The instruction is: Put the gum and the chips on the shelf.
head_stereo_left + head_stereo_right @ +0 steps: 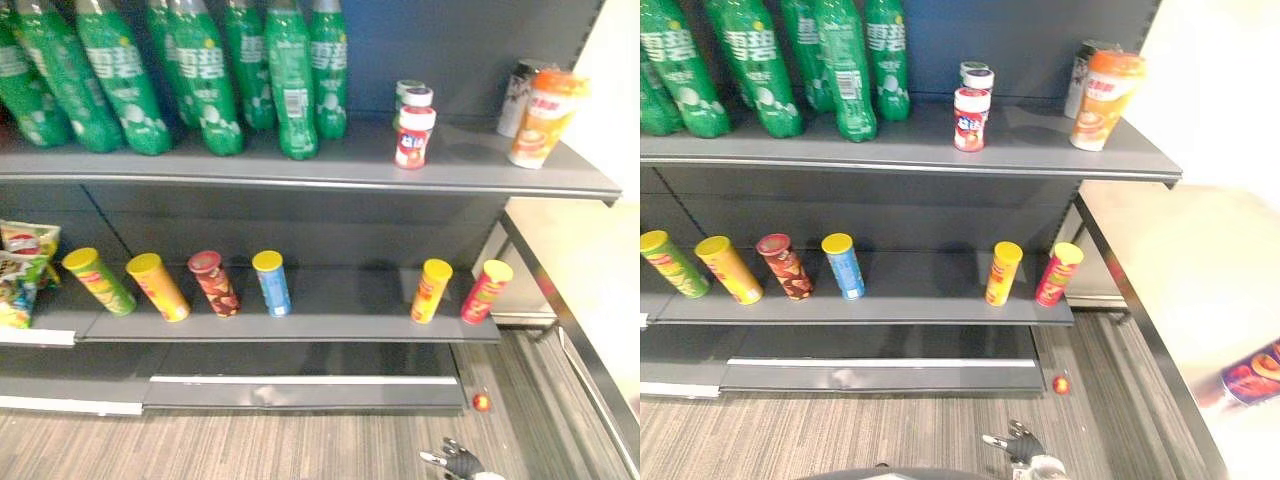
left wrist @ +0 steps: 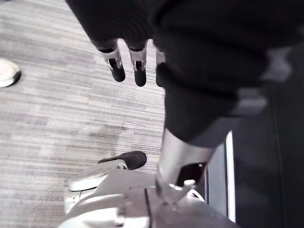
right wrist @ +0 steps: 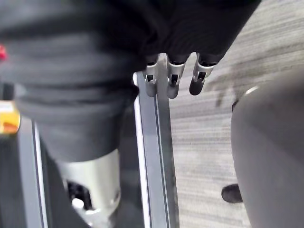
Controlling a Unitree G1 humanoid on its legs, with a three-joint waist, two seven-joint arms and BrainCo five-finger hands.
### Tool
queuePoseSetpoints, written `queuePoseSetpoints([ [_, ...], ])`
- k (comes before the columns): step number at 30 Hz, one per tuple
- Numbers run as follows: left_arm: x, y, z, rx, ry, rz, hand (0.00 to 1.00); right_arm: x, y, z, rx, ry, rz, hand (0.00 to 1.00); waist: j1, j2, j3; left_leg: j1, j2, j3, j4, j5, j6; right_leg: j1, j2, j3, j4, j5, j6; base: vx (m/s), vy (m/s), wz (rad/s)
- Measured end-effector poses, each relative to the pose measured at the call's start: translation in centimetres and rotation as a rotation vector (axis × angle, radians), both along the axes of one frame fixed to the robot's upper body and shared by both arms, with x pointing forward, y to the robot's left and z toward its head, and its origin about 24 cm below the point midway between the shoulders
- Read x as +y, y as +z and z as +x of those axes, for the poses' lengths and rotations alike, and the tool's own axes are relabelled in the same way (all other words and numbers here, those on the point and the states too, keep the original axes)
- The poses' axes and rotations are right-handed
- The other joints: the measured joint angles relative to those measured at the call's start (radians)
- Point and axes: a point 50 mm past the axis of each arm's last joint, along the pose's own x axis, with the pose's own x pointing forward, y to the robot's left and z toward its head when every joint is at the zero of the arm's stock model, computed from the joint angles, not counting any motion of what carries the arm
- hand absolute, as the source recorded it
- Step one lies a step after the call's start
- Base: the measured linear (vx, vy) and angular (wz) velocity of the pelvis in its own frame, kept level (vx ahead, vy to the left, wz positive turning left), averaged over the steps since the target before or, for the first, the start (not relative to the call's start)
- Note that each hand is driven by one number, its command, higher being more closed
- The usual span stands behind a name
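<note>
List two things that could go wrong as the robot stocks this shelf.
The chip can seems to stand upright on the pale table; it might tip over when grasped. The front gum bottle stands near the upper shelf edge, so a careless reach could knock it off.

Shop, or a mock-up of one. A dark grey metal shelf unit (image 1: pixel 300 172) of the retail kind is taking up most of both eye views. Green bottles (image 1: pixel 205 80) of one sort are standing in packed rows on its upper board, labels facing out. Gum bottles (image 1: pixel 414 130) and tall cups (image 1: pixel 543 118) are standing toward that board's right end. Chips cans (image 1: pixel 272 283) in several colours are standing spaced in a line on the unit's lower board. Snack bags (image 1: pixel 22 270) are sitting at the lower board's left end. Grey striped floor (image 1: pixel 250 440) is running along the unit's foot.
</note>
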Motion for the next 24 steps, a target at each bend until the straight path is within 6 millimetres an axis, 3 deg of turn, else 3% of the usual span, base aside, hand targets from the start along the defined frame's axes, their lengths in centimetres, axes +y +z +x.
queuePoseSetpoints([
  [7, -0.4, -0.3, -1.2, 0.043, 0.118, -0.048, 0.0, -1.6, -0.3, -1.5, 0.091, -0.175, -0.067, 0.0, -0.003, 0.002, 0.017, 0.008, -0.007, -0.005, 0.0, -0.007, -0.004, 0.017, -0.004, -0.01, -0.013, -0.001, 0.002, 0.04, 0.002, 0.04],
  [18, -0.5, -0.4, -0.5, 0.031, 0.157, -0.077, 0.0, -1.9, -0.7, -3.8, 0.154, -0.197, -0.073, 0.0, -0.006, 0.001, 0.071, 0.058, -0.008, 0.022, 0.0, -0.029, -0.011, 0.058, -0.001, 0.01, -0.015, -0.007, 0.006, 0.04, -0.005, -0.07],
  [24, -0.5, -0.3, 0.0, 0.022, 0.141, -0.079, 0.0, -2.0, -0.7, -4.3, 0.15, -0.268, -0.041, 0.0, -0.008, -0.015, 0.085, 0.075, -0.027, 0.077, 0.0, -0.059, -0.007, 0.017, -0.026, 0.06, 0.045, -0.034, 0.035, 0.03, 0.036, -0.27],
])
